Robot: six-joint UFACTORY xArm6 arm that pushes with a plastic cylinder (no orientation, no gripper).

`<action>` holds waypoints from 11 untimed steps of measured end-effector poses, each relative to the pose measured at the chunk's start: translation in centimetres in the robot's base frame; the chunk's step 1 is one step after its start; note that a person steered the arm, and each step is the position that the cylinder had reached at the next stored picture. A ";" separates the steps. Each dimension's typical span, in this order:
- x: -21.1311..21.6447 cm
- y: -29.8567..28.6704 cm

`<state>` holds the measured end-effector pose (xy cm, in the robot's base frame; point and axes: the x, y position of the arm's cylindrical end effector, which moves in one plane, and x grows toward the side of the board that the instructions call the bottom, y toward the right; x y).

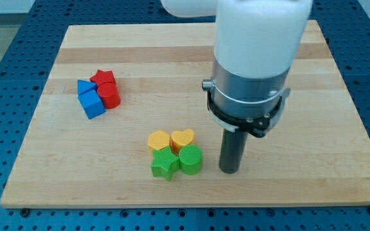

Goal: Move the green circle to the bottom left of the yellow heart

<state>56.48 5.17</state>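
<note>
My tip (pixel 229 171) sits just right of the green circle (pixel 190 159); I have no hand to close. Pushing left risks shoving the green star (pixel 164 165) and yellow heart (pixel 182 138) too.

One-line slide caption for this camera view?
My tip rests right of the green circle, which sits below the yellow heart.

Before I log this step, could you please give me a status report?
My tip right of green circle, apart. Circle directly below yellow heart. Green star occupies bottom-left spot.

Eight blocks are carried by the wooden board (pixel 191 51): four red and blue at the view's left, four yellow and green near the middle.
</note>
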 end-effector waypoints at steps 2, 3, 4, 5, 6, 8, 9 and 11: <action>-0.4 -0.8; -0.4 -1.9; -0.4 -3.0; -0.4 -4.2; -0.4 -4.8; -0.4 -5.1; -0.4 -5.1; 0.5 -5.2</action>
